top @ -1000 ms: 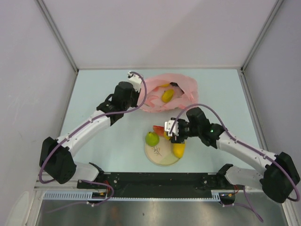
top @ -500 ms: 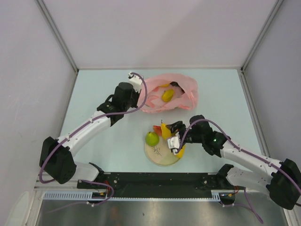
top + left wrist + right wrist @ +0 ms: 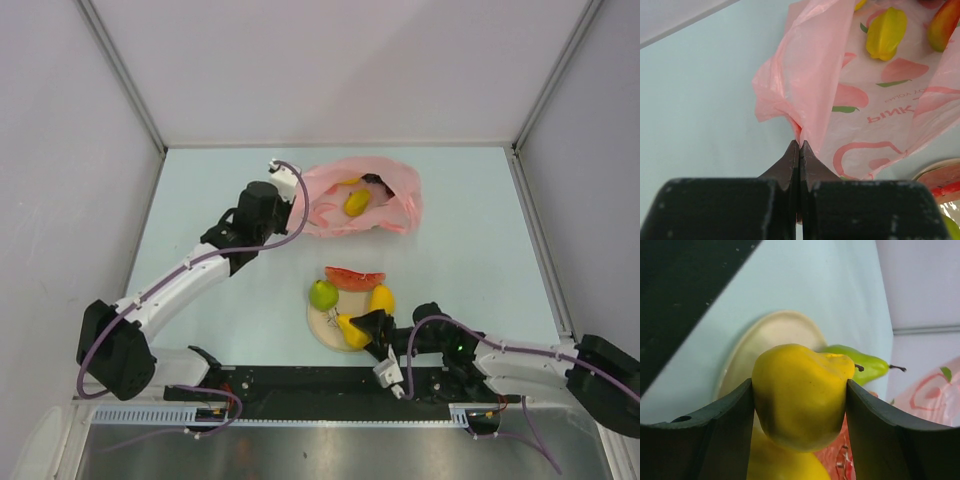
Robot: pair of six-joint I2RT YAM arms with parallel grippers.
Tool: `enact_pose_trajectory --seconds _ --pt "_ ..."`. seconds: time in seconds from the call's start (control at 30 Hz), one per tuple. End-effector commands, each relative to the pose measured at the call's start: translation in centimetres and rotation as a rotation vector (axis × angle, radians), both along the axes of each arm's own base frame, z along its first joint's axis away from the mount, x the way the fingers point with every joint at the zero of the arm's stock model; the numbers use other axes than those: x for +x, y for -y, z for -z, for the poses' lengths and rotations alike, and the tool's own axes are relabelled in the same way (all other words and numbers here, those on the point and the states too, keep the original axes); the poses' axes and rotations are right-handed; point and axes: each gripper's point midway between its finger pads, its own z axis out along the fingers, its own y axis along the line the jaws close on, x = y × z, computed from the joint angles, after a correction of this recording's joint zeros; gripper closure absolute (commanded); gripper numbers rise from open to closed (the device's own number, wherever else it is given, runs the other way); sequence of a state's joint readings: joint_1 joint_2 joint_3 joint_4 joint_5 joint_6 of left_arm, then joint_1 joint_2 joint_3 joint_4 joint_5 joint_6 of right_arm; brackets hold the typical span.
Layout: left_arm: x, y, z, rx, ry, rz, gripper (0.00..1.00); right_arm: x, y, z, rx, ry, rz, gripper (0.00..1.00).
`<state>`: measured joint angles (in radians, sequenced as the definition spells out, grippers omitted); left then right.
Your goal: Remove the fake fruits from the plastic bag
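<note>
The pink plastic bag (image 3: 385, 205) lies at the back of the table, and my left gripper (image 3: 291, 206) is shut on its left edge (image 3: 807, 100). Inside it lie a yellow star-shaped fruit (image 3: 886, 32) and a red-yellow fruit (image 3: 943, 25). My right gripper (image 3: 364, 327) sits low over the cream plate (image 3: 328, 330), its jaws shut on a yellow fake fruit (image 3: 800, 405). A green pear (image 3: 322, 294), a red watermelon slice (image 3: 353, 277) and another yellow fruit (image 3: 381, 297) rest at the plate's far side.
The plate lies close to the black base rail (image 3: 300, 380) at the near edge. Grey walls (image 3: 60, 200) enclose the table on three sides. My right arm (image 3: 520, 355) stretches low along the near right of the table.
My right arm has pulled back toward the near edge and dropped low, taking the yellow fruit to the plate's near side and uncovering the watermelon slice. The left gripper keeps hold of the bag.
</note>
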<state>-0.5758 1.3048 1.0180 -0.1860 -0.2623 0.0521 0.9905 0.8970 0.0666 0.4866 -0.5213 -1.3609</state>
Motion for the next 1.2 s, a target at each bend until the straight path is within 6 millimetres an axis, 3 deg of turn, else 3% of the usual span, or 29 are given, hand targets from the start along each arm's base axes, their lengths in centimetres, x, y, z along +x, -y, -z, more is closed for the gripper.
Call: enact_pose_trajectory --seconds 0.0,0.03,0.07,0.1,0.13,0.2,0.37,0.53,0.57,0.6,0.67,0.7,0.8,0.87,1.17 --pt "-0.6 -0.7 -0.7 -0.015 0.013 -0.010 1.00 -0.2 -2.3 -4.4 0.169 0.181 -0.069 1.00" --pt "-0.6 -0.9 -0.6 -0.014 0.011 -0.013 1.00 -0.4 -2.5 -2.9 0.134 0.160 -0.075 1.00" --pt "-0.6 -1.0 -0.6 -0.015 0.010 -0.016 1.00 -0.3 -2.7 -2.8 0.138 0.163 -0.072 1.00" --pt "-0.7 -1.1 -0.7 -0.013 0.009 -0.016 1.00 0.0 -3.1 -3.9 0.182 0.192 -0.062 1.00" --pt "-0.7 -1.2 -0.8 -0.015 0.011 -0.017 1.00 0.0 -3.5 -2.9 0.158 0.180 -0.064 1.00" --pt "-0.8 -1.2 -0.7 -0.017 0.011 -0.015 1.00 0.6 -4.2 -3.6 0.180 0.210 -0.046 1.00" --pt "-1.2 -1.1 -0.3 -0.043 -0.004 -0.009 1.00 2.0 -5.8 -2.4 0.137 0.235 -0.017 1.00" --pt "-1.4 -1.1 -0.1 -0.055 -0.006 -0.011 1.00 3.0 -6.8 -2.4 0.165 0.308 0.017 1.00" --pt "-1.4 -1.2 0.1 -0.053 -0.009 -0.012 1.00 3.1 -7.0 -3.4 0.206 0.353 0.014 0.97" --pt "-1.5 -1.2 0.1 -0.055 -0.010 -0.012 1.00 3.1 -7.0 -2.1 0.178 0.357 0.009 0.81" --pt "-1.5 -1.2 0.1 -0.057 -0.012 -0.013 1.00 3.1 -7.1 -2.2 0.191 0.428 0.000 0.61" --pt "-1.6 -1.2 0.2 -0.061 -0.015 -0.014 1.00 3.1 -7.0 -1.3 0.173 0.428 -0.005 0.43" --pt "-1.6 -1.2 0.4 -0.059 -0.020 -0.011 1.00 2.8 -7.0 -2.0 0.199 0.415 -0.009 0.27" --pt "-1.5 -1.2 0.5 -0.058 -0.019 -0.010 1.00 2.5 -6.9 -2.0 0.200 0.408 -0.020 0.19" --pt "-1.2 -0.8 0.6 -0.059 -0.024 -0.004 1.00 2.3 -5.6 -2.3 0.186 0.402 -0.037 0.07"
